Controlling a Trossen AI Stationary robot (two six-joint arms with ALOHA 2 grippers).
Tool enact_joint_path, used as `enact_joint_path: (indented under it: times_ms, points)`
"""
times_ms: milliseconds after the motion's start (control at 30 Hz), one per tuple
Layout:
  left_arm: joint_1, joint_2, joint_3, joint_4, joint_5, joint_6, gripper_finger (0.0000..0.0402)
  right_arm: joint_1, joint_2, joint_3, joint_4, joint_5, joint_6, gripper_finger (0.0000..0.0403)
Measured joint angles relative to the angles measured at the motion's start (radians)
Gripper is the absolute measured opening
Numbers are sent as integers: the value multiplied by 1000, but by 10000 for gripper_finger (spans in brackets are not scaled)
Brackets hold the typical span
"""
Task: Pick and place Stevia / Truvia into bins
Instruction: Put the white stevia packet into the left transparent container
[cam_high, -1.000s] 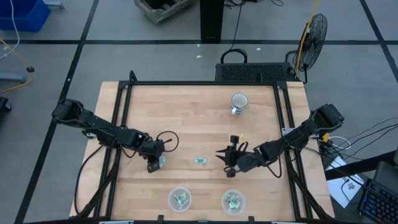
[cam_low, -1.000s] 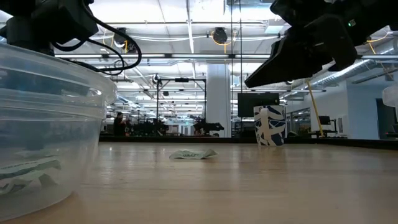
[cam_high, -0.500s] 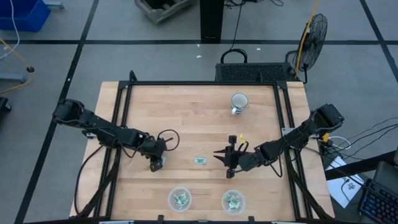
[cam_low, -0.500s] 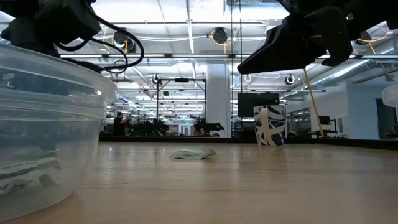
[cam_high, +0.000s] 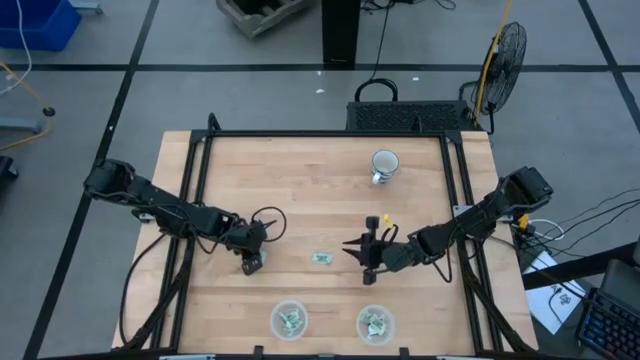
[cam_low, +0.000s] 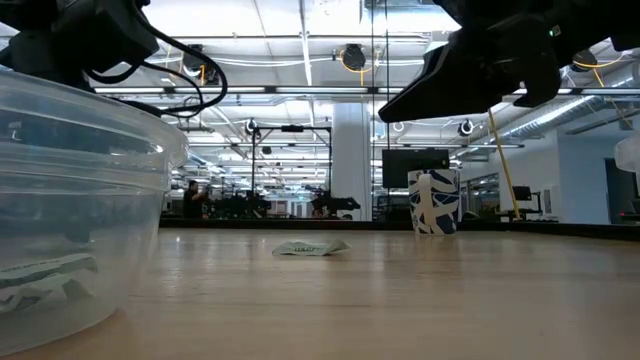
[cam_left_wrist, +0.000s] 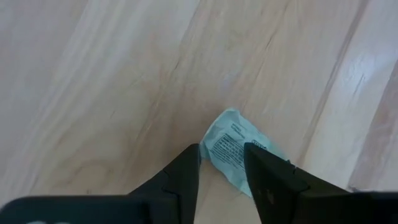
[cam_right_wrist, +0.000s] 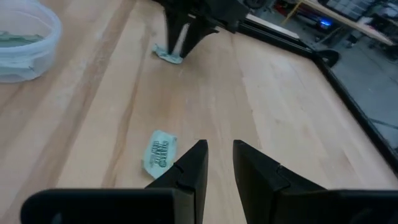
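While the left gripper straddles a sachet, fingers spread, right gripper hovers part-open.

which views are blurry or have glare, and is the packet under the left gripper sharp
Left wrist view: the sachet between the left gripper fingers is fairly sharp, its print visible though not readable; the fingers themselves are soft. Low view: the near bin is a large blur, and ceiling lights glare overhead. High view: even light, no glare.
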Motion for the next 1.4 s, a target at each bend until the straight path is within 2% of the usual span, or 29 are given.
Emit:
enact_joint_path:
  times_ms: [133,300,367,500,600,733,1000,1200,1400]
  points:
    - [0,1,-1,-4,-11,34,95,0,0,0,0,-33,-3,70]
    - [1,1,-2,-8,-27,68,21,0,0,0,0,-29,-3,70]
    - [1,1,-2,-3,-36,75,8,0,0,0,0,-29,-3,70]
    - [-2,5,7,7,-35,103,9,-5,0,0,0,-29,-3,70]
    - [-14,5,36,80,-23,163,4,-12,0,0,0,-29,0,70]
    - [-43,5,107,124,-36,226,4,-14,0,0,0,-29,0,70]
    - [-152,4,271,227,-67,232,3,-13,0,0,0,-29,0,70]
    - [-241,100,280,354,-111,195,2,-13,0,0,0,-29,0,70]
    - [-284,211,280,547,-61,188,3,-13,0,0,6,-29,1,70]
